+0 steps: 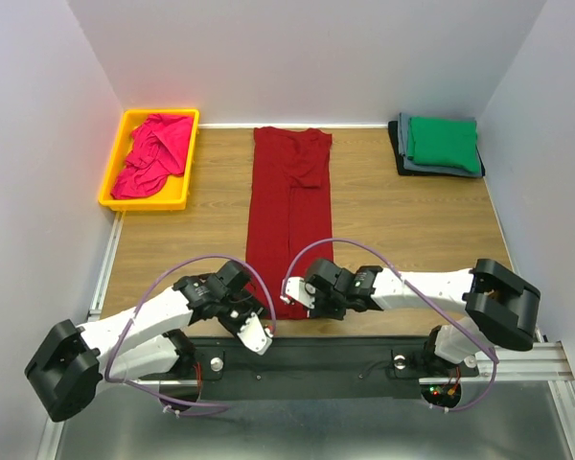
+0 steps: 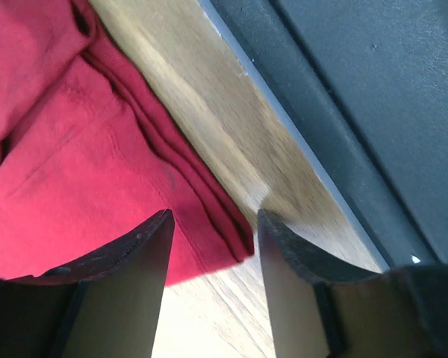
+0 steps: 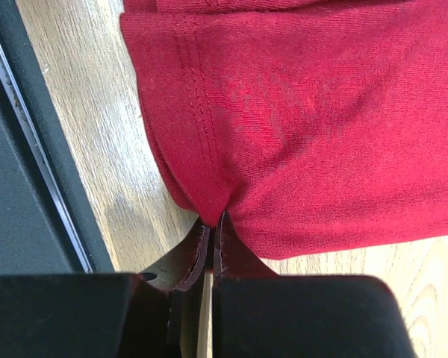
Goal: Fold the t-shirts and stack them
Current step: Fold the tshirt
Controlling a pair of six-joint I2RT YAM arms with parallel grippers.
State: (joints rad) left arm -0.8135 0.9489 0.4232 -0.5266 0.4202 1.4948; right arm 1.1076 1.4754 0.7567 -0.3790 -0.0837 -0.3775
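The dark red t-shirt [image 1: 289, 206] lies folded into a long strip down the middle of the table, collar end far, hem near. My left gripper [image 1: 252, 319] is open at the hem's near left corner; in the left wrist view the cloth corner [image 2: 209, 224] sits between the fingers [image 2: 213, 224], not pinched. My right gripper [image 1: 309, 297] is shut on the hem's near right edge [image 3: 209, 186]. The magenta-pink t-shirt [image 1: 153, 153] lies crumpled in the bin. The green t-shirt [image 1: 444, 142] is folded on top of the grey [image 1: 403, 144] and black ones [image 1: 397, 158] at the far right.
The yellow plastic bin [image 1: 113, 177] stands at the far left. The table's near edge and the black base rail [image 1: 326, 359] run just behind both grippers. White walls close in the left, right and far sides.
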